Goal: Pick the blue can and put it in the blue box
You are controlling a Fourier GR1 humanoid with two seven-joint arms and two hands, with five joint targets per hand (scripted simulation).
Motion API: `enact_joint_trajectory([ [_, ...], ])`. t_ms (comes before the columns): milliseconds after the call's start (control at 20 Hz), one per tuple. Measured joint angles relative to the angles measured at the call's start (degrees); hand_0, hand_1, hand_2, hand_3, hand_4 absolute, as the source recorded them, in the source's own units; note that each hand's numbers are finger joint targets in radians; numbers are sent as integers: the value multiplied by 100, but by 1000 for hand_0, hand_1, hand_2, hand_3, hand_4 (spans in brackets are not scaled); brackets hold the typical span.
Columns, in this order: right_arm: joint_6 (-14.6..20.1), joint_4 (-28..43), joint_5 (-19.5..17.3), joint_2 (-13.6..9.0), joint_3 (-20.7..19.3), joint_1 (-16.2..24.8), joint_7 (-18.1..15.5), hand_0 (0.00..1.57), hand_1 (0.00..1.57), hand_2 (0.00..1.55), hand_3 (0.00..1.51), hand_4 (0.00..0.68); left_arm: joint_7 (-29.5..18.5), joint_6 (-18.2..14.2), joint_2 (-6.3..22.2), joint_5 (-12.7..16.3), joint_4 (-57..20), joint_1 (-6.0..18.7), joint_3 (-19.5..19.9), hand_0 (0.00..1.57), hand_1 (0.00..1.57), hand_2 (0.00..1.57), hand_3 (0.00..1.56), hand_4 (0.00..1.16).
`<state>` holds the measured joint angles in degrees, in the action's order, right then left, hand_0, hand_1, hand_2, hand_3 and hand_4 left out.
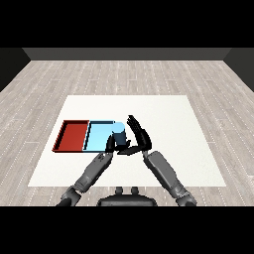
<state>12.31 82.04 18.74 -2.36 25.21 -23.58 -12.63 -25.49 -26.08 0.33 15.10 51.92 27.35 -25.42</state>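
Observation:
The blue can point(119, 132) stands upright at the right end of the light blue tray point(97, 137). My right hand point(139, 135) is just right of the can, open, its fingers straight and pointing away from me. Its thumb reaches leftward under the near side of the can. My left hand point(110, 144) is against the can's near left side, over the tray's front right corner. The can hides part of it. The red tray point(72, 135) lies to the left of the blue one with nothing in it.
The two trays sit side by side on the left half of the white table point(173, 129). Both forearms come in from the near edge and converge at the can.

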Motion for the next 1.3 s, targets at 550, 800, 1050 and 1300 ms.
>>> enact_joint_trajectory([
  [550,-369,1595,266,-582,-870,1306,-24,0,0,0,0,0,57,130,211,-354,-102,-113,336,1571,1571,1571,1494,1137],
  [800,-539,1922,491,-854,-1436,1724,-132,0,0,0,0,0,247,261,607,-400,-200,-52,664,1571,1571,1571,1492,1145],
  [1050,-558,2091,548,-955,-1703,2037,-112,0,0,0,0,0,716,277,1027,-366,-649,254,1123,1571,1571,1571,1503,1086],
  [1300,-533,2029,447,-915,-1777,2123,-174,0,0,0,0,0,948,503,1439,-319,-1606,582,1562,1571,1571,1571,1508,1058],
])
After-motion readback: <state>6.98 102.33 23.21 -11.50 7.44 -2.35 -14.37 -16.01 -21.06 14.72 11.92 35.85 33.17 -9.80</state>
